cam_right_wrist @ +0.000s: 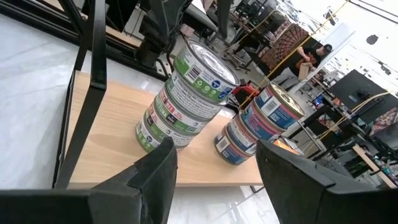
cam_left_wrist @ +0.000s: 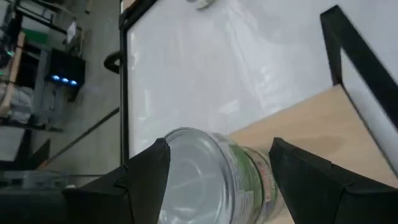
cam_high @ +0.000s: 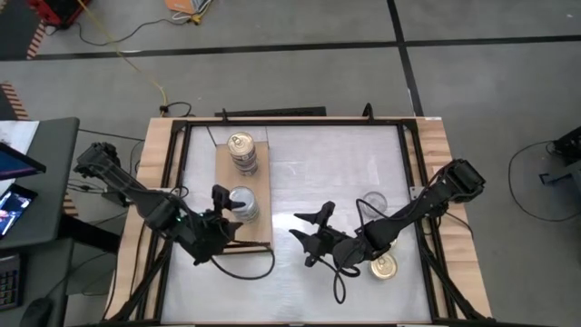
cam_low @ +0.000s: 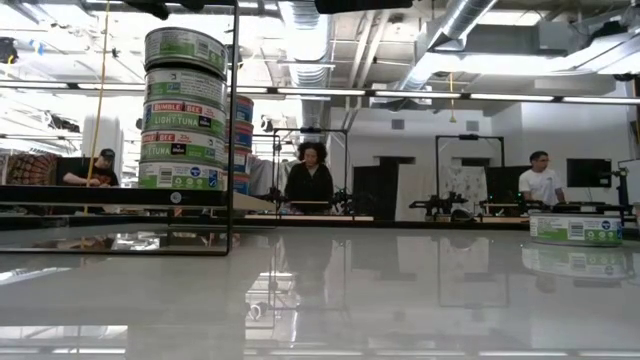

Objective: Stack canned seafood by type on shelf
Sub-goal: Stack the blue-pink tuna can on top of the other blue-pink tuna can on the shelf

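On the left of the white table, the left arm's dark two-finger gripper (cam_high: 221,221) stands at the near end of the light tan wooden shelf board on its thin black frame (cam_high: 225,173). Its fingers are spread either side of the top tin of a green-labelled, silver-topped stack of flat round cans (cam_high: 242,203), and whether the pads press the tin or have just let go cannot be told. Farther along the board stands a second, gold-topped stack with red-and-blue labels (cam_high: 241,153).

Right of the shelf, the right arm's dark gripper (cam_high: 311,231) hangs over bare tabletop, fingers apart and holding nothing. Beside and partly under that arm lie three loose tins off the shelf: a silver-topped one (cam_high: 373,202) and two gold-topped ones (cam_high: 384,267).

The step in hand looks like seating a tin on the silver pile. Done well, the fingers would part fully and lift straight up, since the leaning column could topple under a sideways brush.
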You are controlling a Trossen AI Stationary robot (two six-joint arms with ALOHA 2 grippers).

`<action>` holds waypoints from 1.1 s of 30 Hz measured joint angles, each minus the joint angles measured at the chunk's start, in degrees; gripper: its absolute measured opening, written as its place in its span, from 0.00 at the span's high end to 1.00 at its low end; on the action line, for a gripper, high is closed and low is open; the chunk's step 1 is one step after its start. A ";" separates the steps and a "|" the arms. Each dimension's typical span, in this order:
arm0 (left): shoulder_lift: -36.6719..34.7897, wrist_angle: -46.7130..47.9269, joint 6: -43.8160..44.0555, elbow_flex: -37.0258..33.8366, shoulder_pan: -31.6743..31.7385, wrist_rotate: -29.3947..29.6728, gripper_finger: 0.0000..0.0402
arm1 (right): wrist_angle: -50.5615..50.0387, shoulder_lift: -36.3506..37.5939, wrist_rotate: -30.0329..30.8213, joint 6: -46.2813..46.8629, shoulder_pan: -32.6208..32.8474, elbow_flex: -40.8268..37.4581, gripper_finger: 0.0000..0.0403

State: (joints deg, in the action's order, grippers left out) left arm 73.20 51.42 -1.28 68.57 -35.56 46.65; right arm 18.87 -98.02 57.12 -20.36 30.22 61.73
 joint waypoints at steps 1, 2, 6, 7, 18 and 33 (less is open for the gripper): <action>0.01 -0.77 -0.88 -0.72 0.19 0.40 0.34 | 0.00 0.00 -0.01 -0.01 0.00 0.00 0.37; 0.01 -1.15 -1.57 -1.31 0.46 1.29 0.34 | 0.00 0.00 -0.01 -0.02 0.00 0.00 0.37; 0.01 -1.06 -2.74 -3.09 1.88 6.75 0.34 | -0.43 0.00 -0.02 0.48 0.00 0.00 0.37; 0.02 -0.82 -2.75 -3.19 2.19 7.85 0.34 | -0.52 0.00 -0.02 0.46 0.00 0.00 0.37; 0.01 -3.32 -1.90 -1.23 0.91 3.84 0.34 | -1.70 0.00 1.34 2.29 0.29 0.00 0.37; 0.03 -34.08 -7.53 -3.81 -2.37 -17.17 0.34 | -33.92 13.19 -2.83 36.06 5.28 0.03 0.41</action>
State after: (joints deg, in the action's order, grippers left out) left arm 73.23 17.34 -8.81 64.76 -37.93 29.48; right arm -15.05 -84.83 54.29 15.70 35.50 61.77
